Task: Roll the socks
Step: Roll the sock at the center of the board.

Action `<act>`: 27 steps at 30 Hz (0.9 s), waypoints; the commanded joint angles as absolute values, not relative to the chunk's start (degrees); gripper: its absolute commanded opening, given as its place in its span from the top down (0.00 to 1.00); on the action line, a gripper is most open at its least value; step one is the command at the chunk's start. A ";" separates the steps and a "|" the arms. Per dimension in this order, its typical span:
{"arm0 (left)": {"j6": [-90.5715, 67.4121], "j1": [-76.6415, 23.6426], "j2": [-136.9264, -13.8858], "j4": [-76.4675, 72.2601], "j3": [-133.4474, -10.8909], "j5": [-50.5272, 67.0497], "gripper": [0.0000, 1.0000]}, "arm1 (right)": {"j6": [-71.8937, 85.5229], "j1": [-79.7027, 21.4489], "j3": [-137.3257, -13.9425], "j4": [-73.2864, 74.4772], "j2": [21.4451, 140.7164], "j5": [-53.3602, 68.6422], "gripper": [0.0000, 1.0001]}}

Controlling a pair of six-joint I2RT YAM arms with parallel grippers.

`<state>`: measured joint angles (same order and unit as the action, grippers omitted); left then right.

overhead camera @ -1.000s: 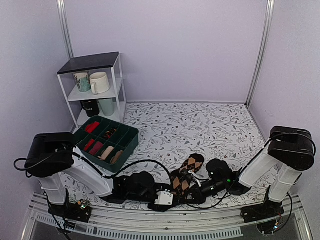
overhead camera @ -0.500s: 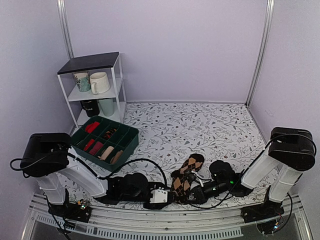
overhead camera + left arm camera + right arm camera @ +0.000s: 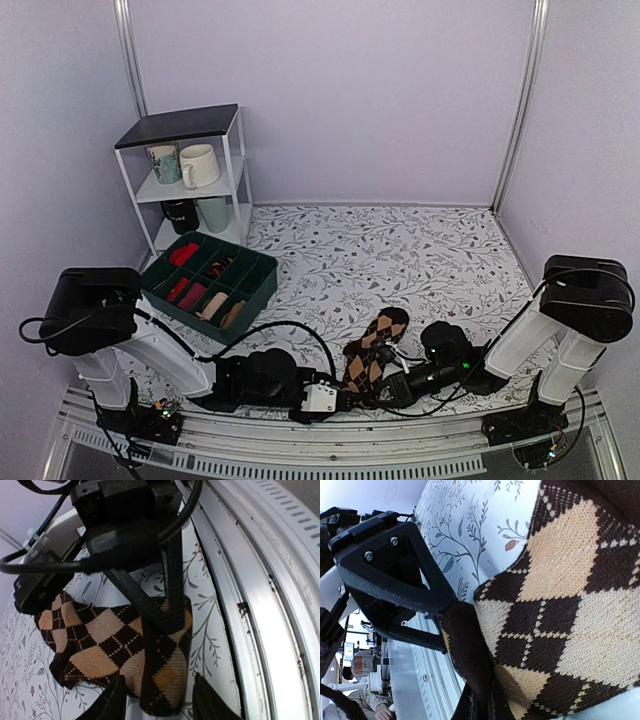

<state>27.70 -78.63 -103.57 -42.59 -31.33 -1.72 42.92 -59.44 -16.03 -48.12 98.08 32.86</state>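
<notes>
Right pincer (image 3: 479, 700) still pinches sock (image 3: 560, 605) edge.

Lilac walls (image 3: 380, 90) enclose a floral-patterned worktop (image 3: 400, 250); a white shelf rack (image 3: 190, 170) with mugs (image 3: 198, 165) stands back left.

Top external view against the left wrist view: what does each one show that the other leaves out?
Only the top external view shows the white shelf with mugs, the green divided organizer and both arm bases. Only the left wrist view shows the sock's folded near edge and that the left tool is open, its fingers either side of that edge. Both show the argyle sock on the floral table cover, and the right tool meeting its near end.
</notes>
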 commanded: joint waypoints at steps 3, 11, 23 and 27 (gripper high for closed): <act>28.47 -79.37 -106.91 -41.14 -34.67 0.47 0.56 | 43.51 -59.23 -13.72 -39.78 98.75 30.21 1.00; 24.99 -79.18 -108.26 -40.43 -34.33 -0.80 0.62 | 43.44 -59.19 -13.54 -39.99 98.79 30.23 1.00; 23.15 -79.12 -108.94 -41.92 -33.80 -1.16 0.77 | 43.51 -59.19 -13.45 -40.43 99.14 30.43 1.00; 22.95 -79.19 -108.11 -40.72 -34.49 -0.18 1.00 | 43.22 -59.24 -13.66 -40.35 99.19 30.78 1.00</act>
